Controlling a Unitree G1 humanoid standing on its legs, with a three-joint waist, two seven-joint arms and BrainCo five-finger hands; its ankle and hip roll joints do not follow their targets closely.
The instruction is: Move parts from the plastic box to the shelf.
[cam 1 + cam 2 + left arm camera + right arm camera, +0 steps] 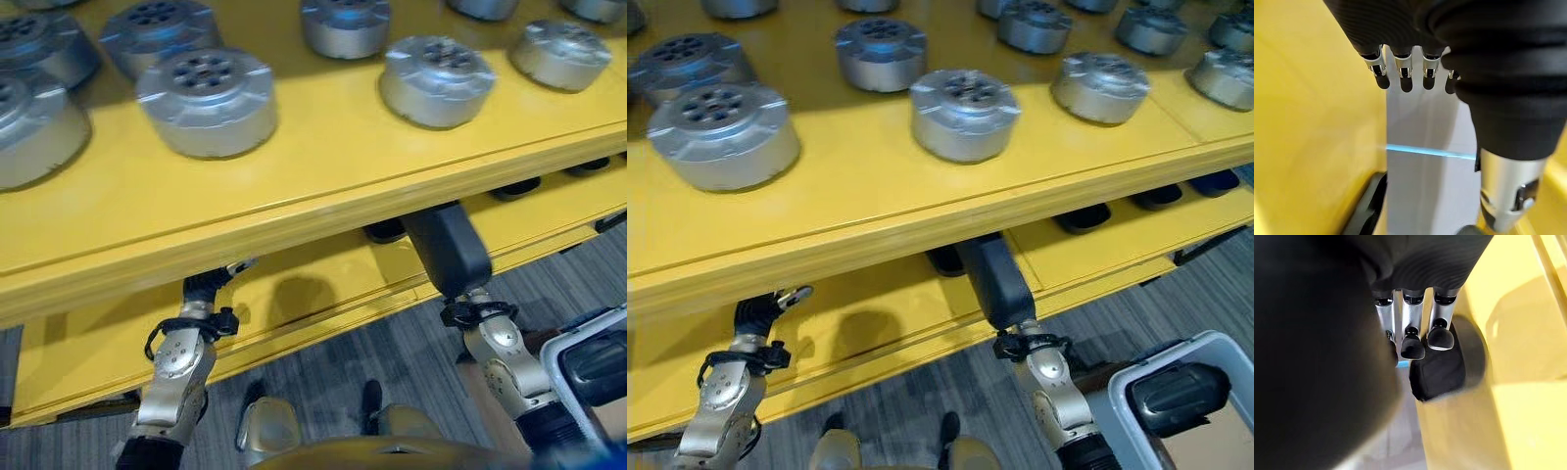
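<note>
The yellow shelf [323, 186] carries several silver round parts [208, 101] on its top level and dark parts [516, 188] on the lower level. My right hand [446, 245] reaches under the top level. In its wrist view the fingers [1413, 340] are closed on a dark part [1442, 369]. My left hand [206, 286] is at the front edge of the lower level, further left. Its fingers [1406, 78] are relaxed and hold nothing. The plastic box [1181, 355] at the lower right holds a dark part [1176, 397].
More silver parts [965, 113] stand in rows across the top level, some close to its front edge. A dark part [945, 259] lies just left of my right hand. Grey carpet [392, 352] lies below the shelf.
</note>
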